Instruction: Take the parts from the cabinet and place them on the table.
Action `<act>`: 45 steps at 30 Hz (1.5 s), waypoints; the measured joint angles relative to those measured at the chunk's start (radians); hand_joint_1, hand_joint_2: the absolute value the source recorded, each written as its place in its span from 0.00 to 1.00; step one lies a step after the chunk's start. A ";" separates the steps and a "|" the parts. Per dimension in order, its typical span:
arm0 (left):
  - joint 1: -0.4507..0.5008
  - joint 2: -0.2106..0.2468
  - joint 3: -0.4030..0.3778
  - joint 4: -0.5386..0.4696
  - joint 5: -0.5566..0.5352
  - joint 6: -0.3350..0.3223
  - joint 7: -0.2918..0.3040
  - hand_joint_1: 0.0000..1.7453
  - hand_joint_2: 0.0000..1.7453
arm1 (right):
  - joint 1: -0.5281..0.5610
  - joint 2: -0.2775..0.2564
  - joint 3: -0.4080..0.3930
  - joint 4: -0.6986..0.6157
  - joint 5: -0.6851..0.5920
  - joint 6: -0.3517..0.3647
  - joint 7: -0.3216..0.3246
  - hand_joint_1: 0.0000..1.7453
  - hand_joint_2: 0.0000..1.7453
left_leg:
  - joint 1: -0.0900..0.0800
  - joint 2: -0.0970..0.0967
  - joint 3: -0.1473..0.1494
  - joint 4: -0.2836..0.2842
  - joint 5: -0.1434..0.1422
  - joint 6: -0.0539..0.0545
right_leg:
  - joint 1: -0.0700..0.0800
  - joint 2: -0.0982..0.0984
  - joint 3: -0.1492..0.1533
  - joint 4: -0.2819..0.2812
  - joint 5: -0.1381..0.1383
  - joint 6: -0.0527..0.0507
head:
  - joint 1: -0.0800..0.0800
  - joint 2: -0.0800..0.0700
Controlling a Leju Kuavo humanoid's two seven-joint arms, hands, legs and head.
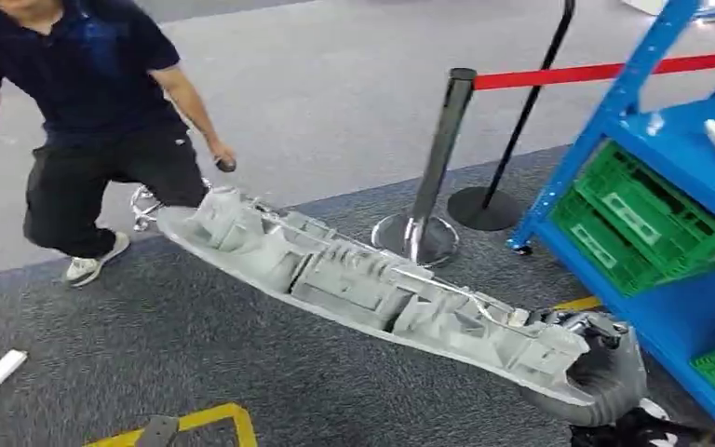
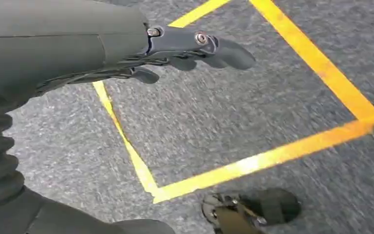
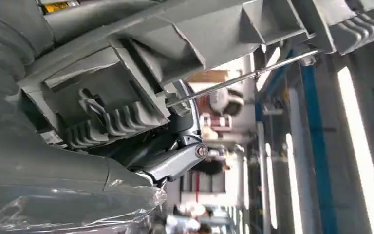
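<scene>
The right hand, at the lower right of the head view, is gripping one end of the long grey part, its fingers wrapped round the ribbed moulding; the right wrist view is showing a grey thumb pressing against the part's underside. From that hand the part is running up and to the left across the frame, its long axis slanting toward the centre left and its far end hanging unsupported near a person who is crouching at the upper left. The left hand is hanging over the grey carpet and a yellow floor marking, fingers loosely extended and holding nothing, well apart from the part. The blue cabinet is standing at the right edge with green crates on its shelves. No table is appearing in frame; I judge that the carry is under way, though blur is limiting certainty about the grip.
</scene>
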State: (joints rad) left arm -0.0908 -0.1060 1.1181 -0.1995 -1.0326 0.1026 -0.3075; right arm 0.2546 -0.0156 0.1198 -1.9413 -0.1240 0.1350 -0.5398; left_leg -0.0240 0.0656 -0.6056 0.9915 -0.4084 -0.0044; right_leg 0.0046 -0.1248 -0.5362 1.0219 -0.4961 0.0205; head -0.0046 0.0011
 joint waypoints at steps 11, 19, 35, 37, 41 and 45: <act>0.006 0.013 0.043 0.000 0.040 0.010 -0.033 0.00 1.00 | -0.045 -0.018 0.028 0.068 -0.029 0.010 0.001 1.00 1.00 | 0.019 -0.160 0.010 -0.003 0.009 0.018 | -0.018 0.154 -0.055 0.072 0.019 0.023 | 0.008 0.000; 0.019 0.017 0.048 0.000 0.029 0.014 -0.018 0.00 1.00 | -0.061 -0.019 0.037 0.095 -0.029 0.005 -0.009 1.00 1.00 | 0.016 -0.105 -0.053 0.083 -0.038 -0.024 | -0.018 0.147 -0.025 0.012 0.022 -0.015 | -0.003 0.000; -0.010 -0.005 0.042 0.000 -0.019 0.056 -0.016 0.00 1.00 | 0.012 -0.024 0.006 0.046 -0.025 -0.030 -0.015 1.00 1.00 | 0.017 -0.070 0.010 -0.001 0.000 0.027 | -0.008 0.113 -0.065 0.151 -0.086 0.021 | 0.012 0.000; -0.017 -0.011 0.042 0.000 -0.022 0.058 -0.014 0.00 1.00 | 0.018 -0.025 0.001 0.045 -0.024 -0.032 -0.014 1.00 1.00 | 0.016 -0.097 0.009 -0.001 -0.001 0.030 | -0.007 0.124 -0.151 0.308 -0.142 0.023 | 0.012 0.000; -0.016 -0.019 0.042 0.000 -0.021 0.052 -0.013 0.00 1.00 | 0.028 -0.028 -0.004 0.040 -0.024 -0.034 -0.014 1.00 1.00 | 0.021 -0.155 0.017 0.002 -0.002 0.025 | -0.013 0.142 -0.090 0.127 0.002 0.022 | 0.013 0.000; -0.020 -0.018 0.042 0.000 -0.022 0.050 -0.014 0.00 1.00 | 0.034 -0.028 -0.007 0.034 -0.025 -0.035 -0.015 1.00 1.00 | 0.023 -0.199 0.002 0.004 0.004 0.000 | -0.021 0.206 -0.034 0.017 0.024 0.019 | 0.012 0.000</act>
State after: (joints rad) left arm -0.1105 -0.1240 1.1597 -0.1995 -1.0544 0.1522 -0.3212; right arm 0.2885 -0.0435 0.1125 -1.9074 -0.1488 0.0996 -0.5547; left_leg -0.0013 -0.1336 -0.6034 0.9958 -0.4045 -0.0046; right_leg -0.0168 0.0810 -0.5702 1.0385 -0.4716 0.0395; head 0.0076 0.0011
